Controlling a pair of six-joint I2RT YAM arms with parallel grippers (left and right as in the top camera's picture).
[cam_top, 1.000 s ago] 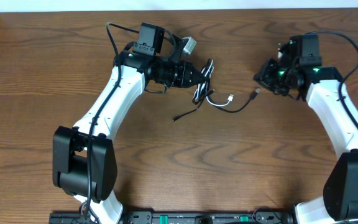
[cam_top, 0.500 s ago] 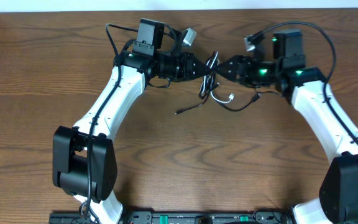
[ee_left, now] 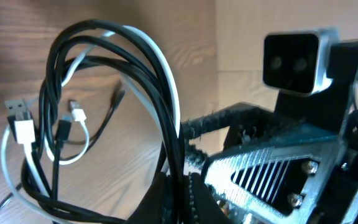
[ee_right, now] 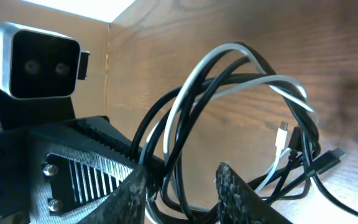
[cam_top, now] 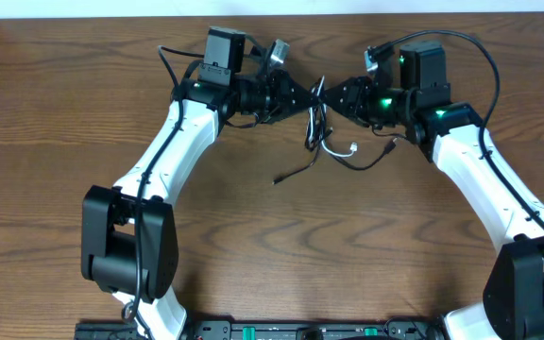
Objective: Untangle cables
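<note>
Under it all, the bench (cam_top: 55, 189): it was brown wood and ran across the whole overhead view.
Left arm (cam_top: 173, 151): it was white with black joints, and it reached up to the far middle of the bench.
Right arm (cam_top: 494, 189): it was white too, and it came in from the other side, so the two arms met tip to tip.
Left fingers (cam_top: 300, 94): they were closed tight on the cables (cam_top: 315, 118). In the left wrist view the strands ran down into the pinch.
Right fingers (ee_right: 241, 193): they were apart, with some strands running through the gap. They sat just beside the left fingers.
Cables: they were one bunch of loops, held up at the top between the two arms. The lower part hung down above the bench, and the loose ends hung clear of the wood.
Black cable (ee_left: 98, 25): it made a few big loops. One thin end hung over the bench, out to the left arm's side of the bunch.
White cable (ee_left: 169, 78): it curved in among the black loops.
White plug (ee_left: 23, 132): it was small and hung low by the loops.
</note>
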